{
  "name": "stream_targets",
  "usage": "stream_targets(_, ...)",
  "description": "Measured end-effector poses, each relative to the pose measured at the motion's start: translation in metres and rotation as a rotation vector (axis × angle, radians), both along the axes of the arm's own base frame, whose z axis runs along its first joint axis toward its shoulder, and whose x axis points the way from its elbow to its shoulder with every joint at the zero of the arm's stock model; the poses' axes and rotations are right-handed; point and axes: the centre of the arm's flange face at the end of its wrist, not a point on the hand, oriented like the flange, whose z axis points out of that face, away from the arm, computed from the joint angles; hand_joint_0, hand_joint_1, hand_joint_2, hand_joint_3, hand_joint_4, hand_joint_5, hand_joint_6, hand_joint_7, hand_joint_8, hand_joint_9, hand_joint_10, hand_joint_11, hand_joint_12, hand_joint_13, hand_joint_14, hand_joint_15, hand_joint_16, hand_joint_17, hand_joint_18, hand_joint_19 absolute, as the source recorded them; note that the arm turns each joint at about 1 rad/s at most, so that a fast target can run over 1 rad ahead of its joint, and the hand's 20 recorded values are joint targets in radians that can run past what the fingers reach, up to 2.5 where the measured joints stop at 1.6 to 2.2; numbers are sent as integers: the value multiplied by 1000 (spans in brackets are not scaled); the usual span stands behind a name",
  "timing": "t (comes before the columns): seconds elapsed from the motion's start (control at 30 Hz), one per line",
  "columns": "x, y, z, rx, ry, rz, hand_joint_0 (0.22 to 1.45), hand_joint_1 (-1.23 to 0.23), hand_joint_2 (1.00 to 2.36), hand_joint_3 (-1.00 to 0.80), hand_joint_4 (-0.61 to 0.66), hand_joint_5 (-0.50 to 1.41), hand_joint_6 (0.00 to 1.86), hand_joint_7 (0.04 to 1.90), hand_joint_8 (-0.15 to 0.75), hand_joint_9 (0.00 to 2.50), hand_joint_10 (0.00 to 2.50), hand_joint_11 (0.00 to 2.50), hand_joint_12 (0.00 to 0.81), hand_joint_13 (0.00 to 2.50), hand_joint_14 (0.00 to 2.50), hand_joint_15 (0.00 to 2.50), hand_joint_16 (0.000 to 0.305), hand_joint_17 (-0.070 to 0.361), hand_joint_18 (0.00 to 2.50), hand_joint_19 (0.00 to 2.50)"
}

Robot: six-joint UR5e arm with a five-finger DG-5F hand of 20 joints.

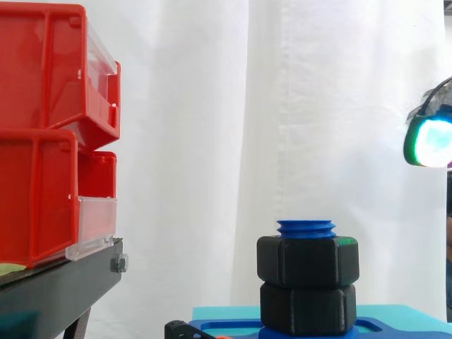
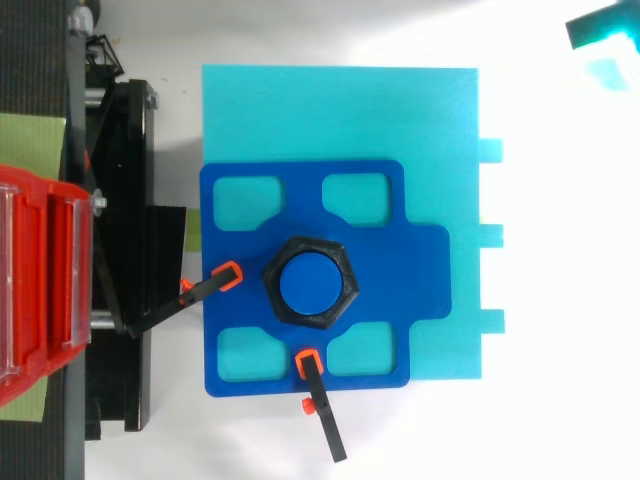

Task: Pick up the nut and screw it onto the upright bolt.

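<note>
A blue upright bolt (image 1: 306, 227) stands in the middle of a blue fixture plate (image 2: 420, 270). Two black hex nuts sit stacked on it: the upper nut (image 1: 307, 261) just under the bolt's top threads, the lower nut (image 1: 307, 308) on the plate. From above, the upper nut (image 2: 271, 283) rings the bolt's top (image 2: 309, 282). My hand (image 1: 429, 140) glows green-cyan at the right edge, well above and to the right of the bolt, touching nothing. In the top view the hand (image 2: 600, 32) sits at the upper right corner, off the plate.
The fixture plate rests on a cyan base (image 2: 340, 110). Two orange-tipped black clamps (image 2: 228, 276) (image 2: 320, 400) hold the plate at its left and front edges. Stacked red bins (image 1: 42, 127) stand on a black stand (image 1: 56, 289) at the left.
</note>
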Motion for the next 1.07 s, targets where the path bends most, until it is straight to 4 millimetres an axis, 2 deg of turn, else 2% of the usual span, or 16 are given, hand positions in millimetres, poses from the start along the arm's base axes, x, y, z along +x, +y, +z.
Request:
stream_targets(0.23, -21, -3, -18, 129, -38, -112, 491, -267, 1000, -500, 100, -250, 501, 636, 191, 0, 0, 0, 374, 0, 0, 0, 48, 108, 0, 0)
stream_targets(0.63, -29, -7, -30, 410, -64, -205, 485, -274, 1000, -500, 93, -244, 501, 642, 197, 10, 0, 0, 379, 0, 0, 0, 49, 110, 0, 0)
stream_targets(0.73, -36, -8, -47, 473, -52, -224, 479, -249, 1000, -500, 92, -244, 501, 642, 200, 12, 0, 0, 381, 0, 0, 0, 49, 111, 0, 0)
stream_targets(0.87, -39, -9, -60, 514, -69, -241, 474, -245, 1000, -500, 88, -243, 501, 647, 201, 12, 0, 0, 384, 0, 0, 0, 50, 112, 0, 0)
stream_targets(1.07, -39, -11, -63, 534, -97, -254, 470, -245, 1000, -500, 82, -244, 502, 672, 198, 0, 0, 0, 382, 0, 0, 0, 50, 112, 0, 0)
